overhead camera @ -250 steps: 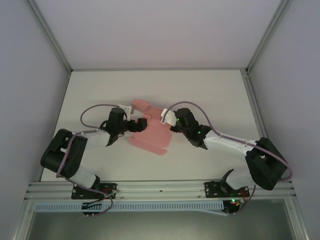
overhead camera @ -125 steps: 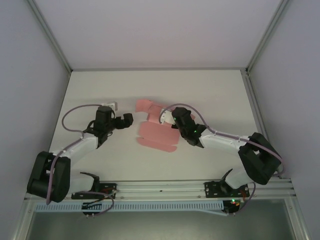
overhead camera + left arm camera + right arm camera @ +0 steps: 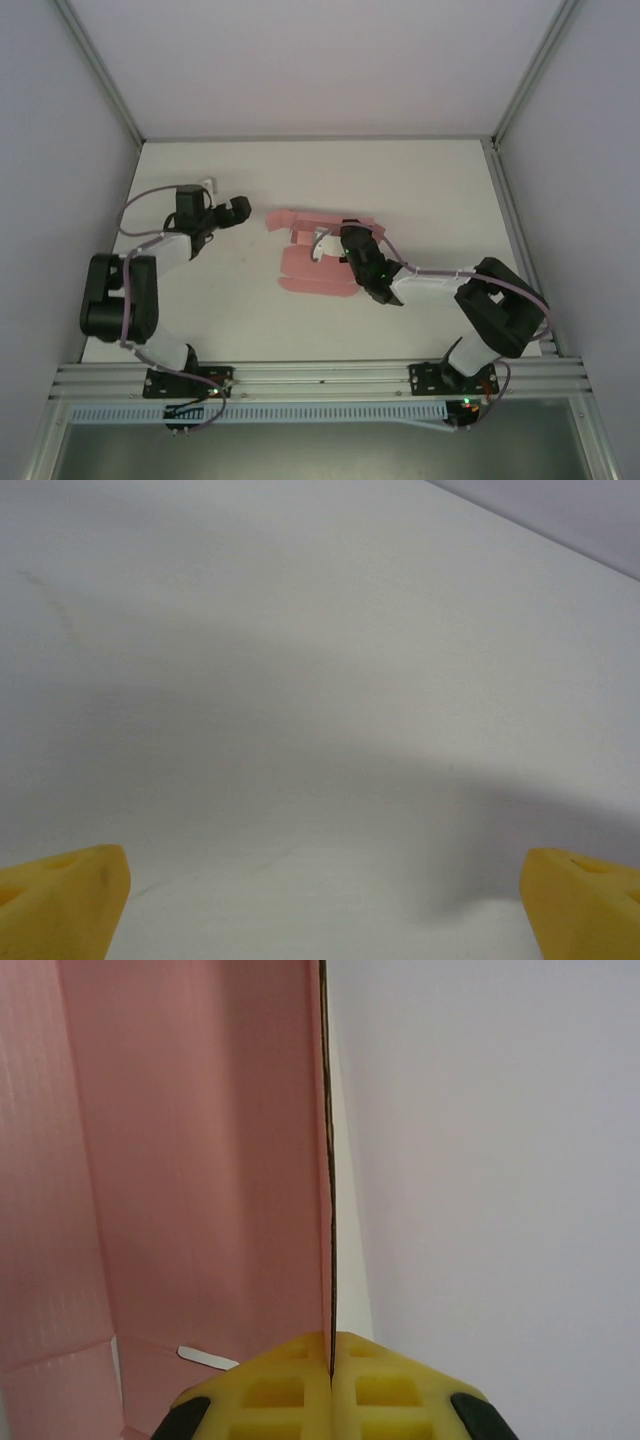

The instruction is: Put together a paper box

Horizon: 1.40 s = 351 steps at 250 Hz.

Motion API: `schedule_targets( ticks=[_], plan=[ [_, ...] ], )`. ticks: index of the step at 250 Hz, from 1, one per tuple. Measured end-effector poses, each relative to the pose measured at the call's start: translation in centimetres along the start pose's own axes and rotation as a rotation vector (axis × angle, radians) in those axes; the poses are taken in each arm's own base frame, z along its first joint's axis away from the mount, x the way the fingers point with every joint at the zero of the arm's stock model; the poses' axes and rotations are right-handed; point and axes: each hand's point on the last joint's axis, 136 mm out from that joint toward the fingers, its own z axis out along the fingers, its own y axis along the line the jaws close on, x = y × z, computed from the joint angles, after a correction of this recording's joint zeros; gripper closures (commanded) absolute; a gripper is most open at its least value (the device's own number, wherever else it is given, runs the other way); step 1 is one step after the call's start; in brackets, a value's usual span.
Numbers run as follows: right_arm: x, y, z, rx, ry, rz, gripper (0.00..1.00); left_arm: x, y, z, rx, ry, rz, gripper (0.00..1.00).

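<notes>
Left tool [image 3: 238,209] released, swung farther left, right tool [image 3: 331,241] clenched on paper box [image 3: 312,272] flap

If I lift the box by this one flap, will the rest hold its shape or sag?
Probably sags: the box is thin card lying mostly flat, and the right gripper pinches just one edge-on panel. Likely very light, so a push may slide it across the table rather than fold it. Its visible creases would likely hinge first.
</notes>
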Motion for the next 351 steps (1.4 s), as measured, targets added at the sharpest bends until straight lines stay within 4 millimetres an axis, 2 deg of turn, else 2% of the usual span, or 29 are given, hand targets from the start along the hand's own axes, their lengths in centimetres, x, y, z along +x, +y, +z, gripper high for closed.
schedule_targets(
  ticks=[39,105,164,198,257,300,351],
  plan=[
    [0.2,0.9,0.8,0.003,0.015,-0.013,1.0,1.4,-1.7,2.5,0.107,0.062,0.04,0.0],
    [0.5,1.4,1.8,0.035,0.033,-0.002,1.0,3.7,-6.3,3.9,0.27,0.13,0.168,0.0],
    [1.2,1.2,2.3,0.057,0.06,0.016,1.0,4.9,-7.4,3.9,0.317,0.154,0.206,0.0],
    [1.3,1.1,2.3,0.058,0.064,0.02,1.0,6.8,-7.7,3.5,0.334,0.188,0.223,0.01],
    [1.3,1.2,2.3,0.056,0.064,0.019,1.0,9.1,-10.6,3.2,0.398,0.229,0.279,0.03],
    [0.9,1.4,2.0,0.053,0.062,0.009,1.0,9.9,-11.0,3.1,0.402,0.231,0.295,0.04],
    [0.9,1.8,0.9,0.071,0.074,-0.021,1.0,11.7,-9.5,2.6,0.339,0.244,0.309,0.07]
  ],
)
